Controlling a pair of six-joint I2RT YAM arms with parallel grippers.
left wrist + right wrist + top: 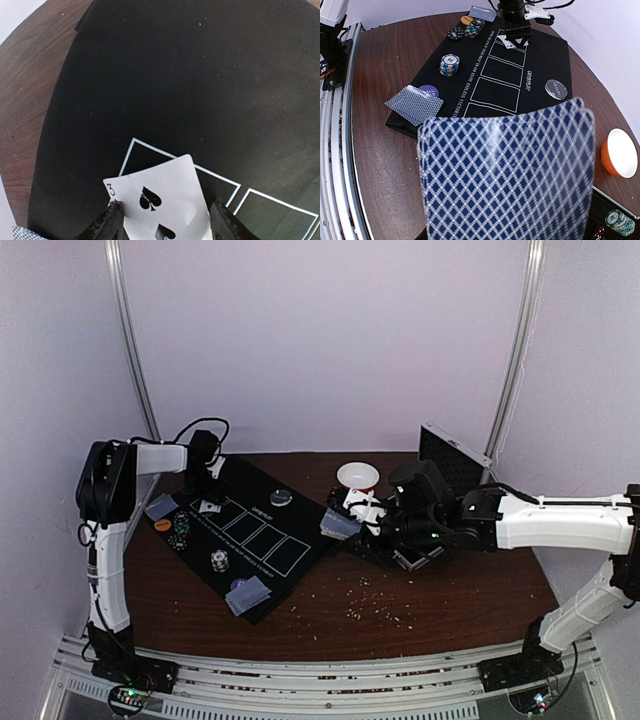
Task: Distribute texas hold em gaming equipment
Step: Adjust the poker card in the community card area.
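Left pincer (165,222) straddles a face-up three of spades (157,197) (white, black pips), sitting between its fingers over the black mat (200,75) — gripped or just framed, can't tell. Right pincer (357,524) is clamped on blue diamond-backed cards (507,170) — slightly offset, right in front of it.

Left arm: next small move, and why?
Probably raise the left gripper straight up, jaws apart. The three of spades lies face up on the black mat at the first outlined box, a finger on either side, so it looks placed. The boxes beside it are bare, and the right gripper holds the blue-backed cards.
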